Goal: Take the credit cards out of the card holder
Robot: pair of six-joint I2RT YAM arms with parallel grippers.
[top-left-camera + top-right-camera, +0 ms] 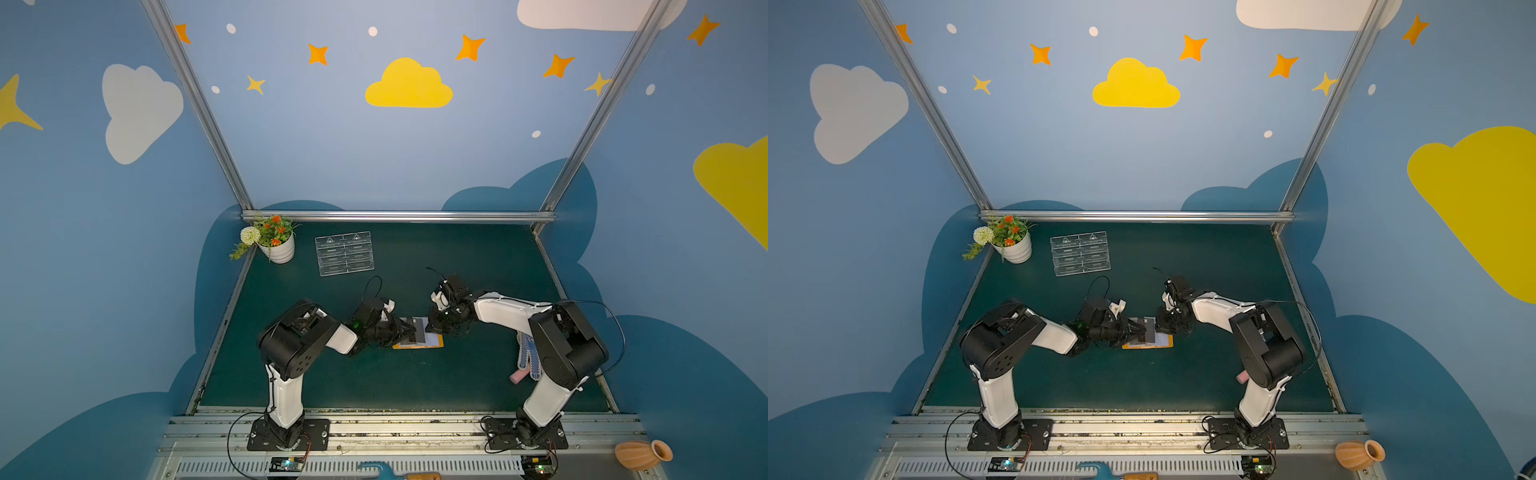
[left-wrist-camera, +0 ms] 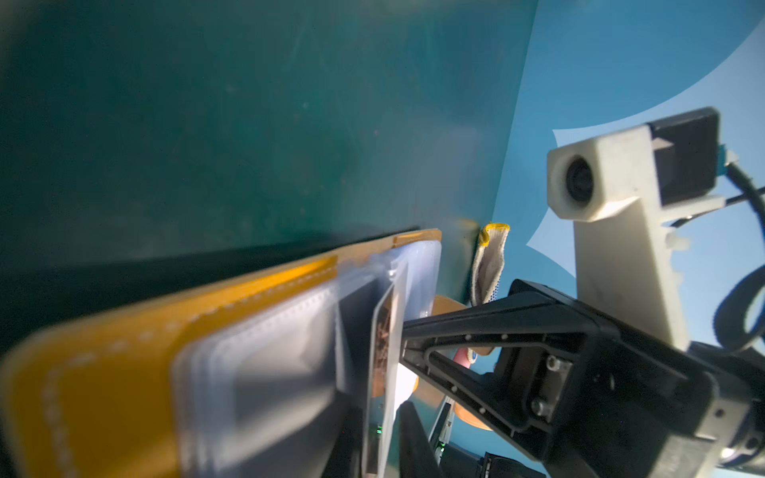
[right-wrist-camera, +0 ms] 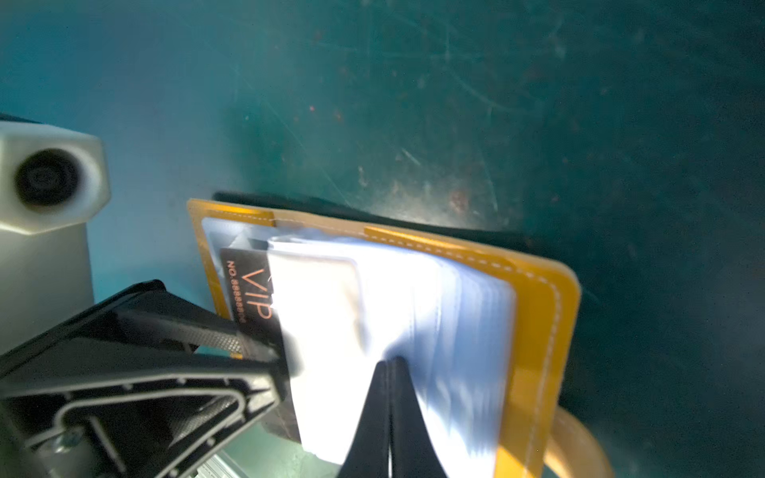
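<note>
The orange card holder [image 1: 417, 344] [image 1: 1148, 345] lies open on the green mat, its clear sleeve pages fanned up [image 3: 534, 314] [image 2: 103, 372]. A dark credit card [image 3: 248, 285] marked VIP sticks out of a sleeve on the side nearest my left arm. It shows edge-on in the left wrist view [image 2: 383, 331]. My left gripper [image 1: 409, 330] [image 2: 383, 407] [image 3: 265, 351] is shut on that card's edge. From the other side my right gripper [image 1: 434, 328] [image 3: 391, 364] [image 2: 403, 343] is shut, tips pressed onto the clear pages with nothing between them.
A clear acrylic tiered stand [image 1: 344, 253] and a white flower pot [image 1: 276, 245] sit at the back left. A dotted work glove [image 1: 528, 351] and a pink object [image 1: 518, 377] lie under the right arm. An orange vase [image 1: 642, 455] rests beyond the front rail.
</note>
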